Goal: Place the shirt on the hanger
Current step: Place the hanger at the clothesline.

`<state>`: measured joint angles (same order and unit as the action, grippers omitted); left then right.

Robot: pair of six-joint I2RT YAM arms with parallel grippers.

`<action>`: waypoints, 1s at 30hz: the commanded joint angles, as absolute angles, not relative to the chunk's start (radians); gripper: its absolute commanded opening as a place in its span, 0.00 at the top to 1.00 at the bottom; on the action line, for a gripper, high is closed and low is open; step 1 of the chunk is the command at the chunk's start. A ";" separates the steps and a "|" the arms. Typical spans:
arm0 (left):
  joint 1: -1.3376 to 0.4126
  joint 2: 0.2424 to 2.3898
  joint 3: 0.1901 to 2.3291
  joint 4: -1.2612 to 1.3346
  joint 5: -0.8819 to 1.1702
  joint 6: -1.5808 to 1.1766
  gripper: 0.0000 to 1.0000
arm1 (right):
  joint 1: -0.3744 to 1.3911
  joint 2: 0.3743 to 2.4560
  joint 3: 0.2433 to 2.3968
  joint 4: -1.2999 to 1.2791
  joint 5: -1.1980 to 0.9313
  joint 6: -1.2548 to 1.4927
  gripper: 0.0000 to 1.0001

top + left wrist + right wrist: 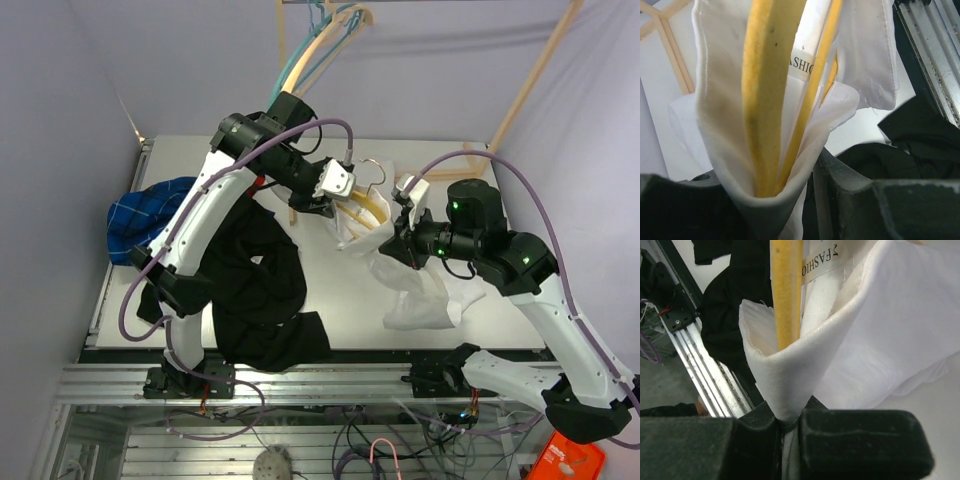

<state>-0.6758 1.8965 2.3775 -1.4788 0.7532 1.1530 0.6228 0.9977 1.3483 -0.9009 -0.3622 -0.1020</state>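
Checking top view: one limp white shirt [415,295] held up above the table [345,290], with one thin yellow hanger [368,212] inside its collar end, between left gripper [335,205] and right gripper [400,228]. One black garment [260,290] and one blue plaid shirt [145,215] lie to the left.
Left wrist: two yellow hanger bars, one broad, one slim, wrapped in a rounded woven fold. Jaws closed on the fold.
Right wrist: jaws clamped on a pinched point of cloth, one hanger bar just above.
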 commanded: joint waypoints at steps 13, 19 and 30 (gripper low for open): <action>-0.522 1.939 2.598 -1.487 0.978 1.156 0.93 | 0.626 0.875 1.382 -0.855 -0.329 -0.057 0.52; -0.471 1.934 2.554 -1.338 1.086 1.003 0.93 | 0.627 0.856 1.357 -0.833 -0.354 -0.036 0.49; -0.405 1.934 2.067 1.559 1.595 -1.415 0.93 | 0.626 0.881 1.330 -0.757 -0.295 -0.133 0.50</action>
<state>-0.3763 1.9038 2.2723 -0.6147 1.3445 0.2611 0.6228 0.8680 1.3479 -0.7544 -0.3023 -0.0906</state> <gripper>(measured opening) 0.481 0.503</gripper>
